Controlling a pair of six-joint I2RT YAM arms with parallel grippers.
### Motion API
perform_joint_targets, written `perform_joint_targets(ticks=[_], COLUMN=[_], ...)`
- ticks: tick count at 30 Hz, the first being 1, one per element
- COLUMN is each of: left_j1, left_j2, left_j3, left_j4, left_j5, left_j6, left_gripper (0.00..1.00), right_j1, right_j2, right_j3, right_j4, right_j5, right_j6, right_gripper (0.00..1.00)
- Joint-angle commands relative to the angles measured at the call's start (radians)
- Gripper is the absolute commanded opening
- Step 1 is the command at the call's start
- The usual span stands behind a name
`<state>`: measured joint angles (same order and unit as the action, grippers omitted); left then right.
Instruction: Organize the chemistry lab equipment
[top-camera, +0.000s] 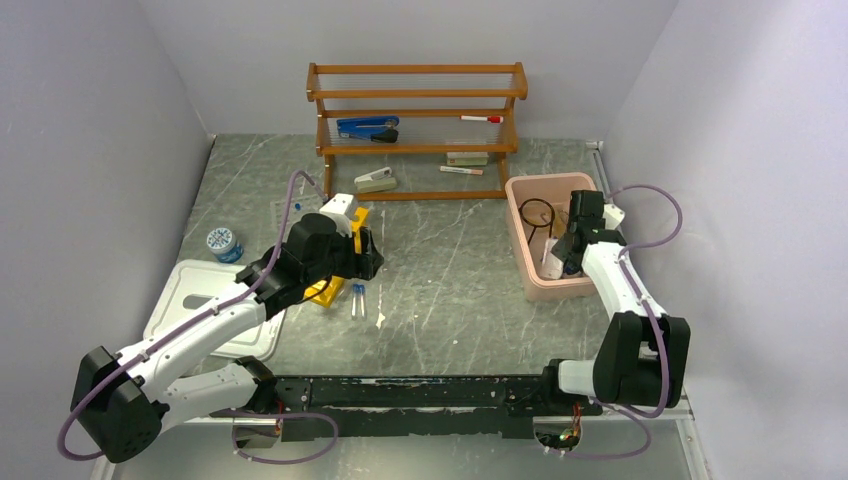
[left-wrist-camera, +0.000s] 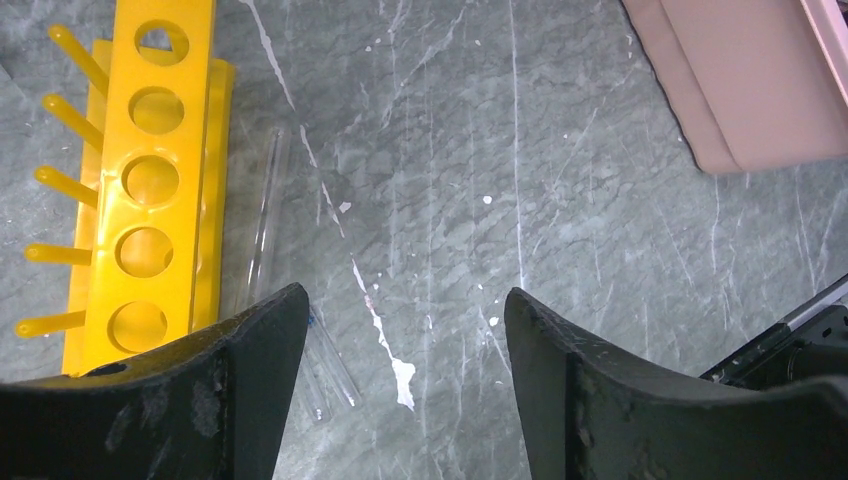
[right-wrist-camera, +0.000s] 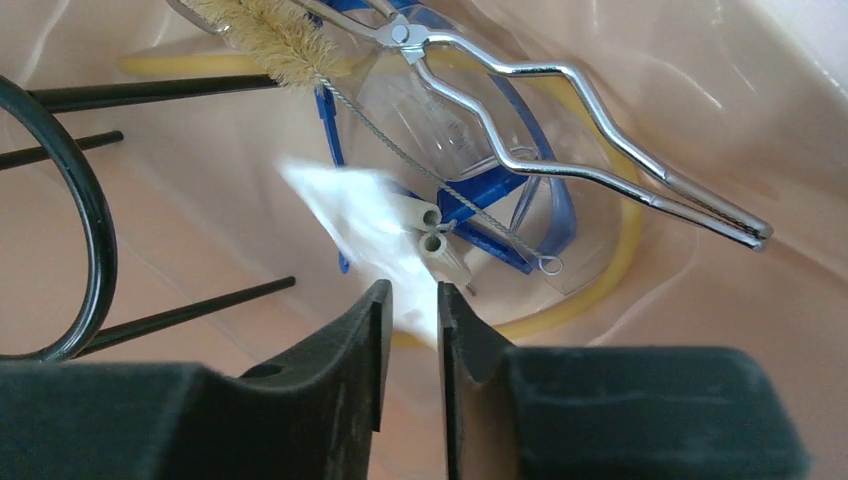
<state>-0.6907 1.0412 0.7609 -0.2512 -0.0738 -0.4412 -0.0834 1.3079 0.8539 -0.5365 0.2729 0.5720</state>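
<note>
Hovering left gripper (left-wrist-camera: 400, 300) over bench (left-wrist-camera: 600, 250) beside yellow test-tube rack (left-wrist-camera: 140, 215), with jaws gaping wide; poising right gripper (right-wrist-camera: 412, 290) inside pink tub (right-wrist-camera: 200, 235), with jaws sitting narrowly apart just short of white triangle (right-wrist-camera: 432, 243)

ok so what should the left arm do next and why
Probably shift the left gripper toward the yellow rack and lower it over the blue-capped tubes, then close on one. Its jaws stand open above bare table, the tubes lie loose beside the rack, and the rack's visible holes look empty.
</note>
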Motion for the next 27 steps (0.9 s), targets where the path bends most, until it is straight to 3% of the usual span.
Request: perform_joint_targets(ticks=[1,8,19,27], left_j1=[0.003,0.004,0.003,0.003], left_j2=[-0.009,0.016,0.071,0.098], left_j3=[0.022,0.034,0.047,0.025], left_j4=[0.025,-0.011,-0.107,-0.143], left_j5=[-0.003,-0.058,-0.089,-0.102], left_j6=[0.009,0.006,-0.027,-0.05], left_gripper=[0.78,0.78,0.64,0.58], right_j1=[-0.007,-0.006,0.076,0.418], right_j2=[-0.018,-0.083,-0.2,-0.198], right_j3=[0.038,0.143,0.312,0.284], right_j4=[-0.013,-0.095,-0.155,-0.03], right_j5=[0.014,0.049,0.009,-0.013], right_j6=[0.031,0.021,-0.015,0.01], right_gripper=[0.3,0.33,0.35,0.35])
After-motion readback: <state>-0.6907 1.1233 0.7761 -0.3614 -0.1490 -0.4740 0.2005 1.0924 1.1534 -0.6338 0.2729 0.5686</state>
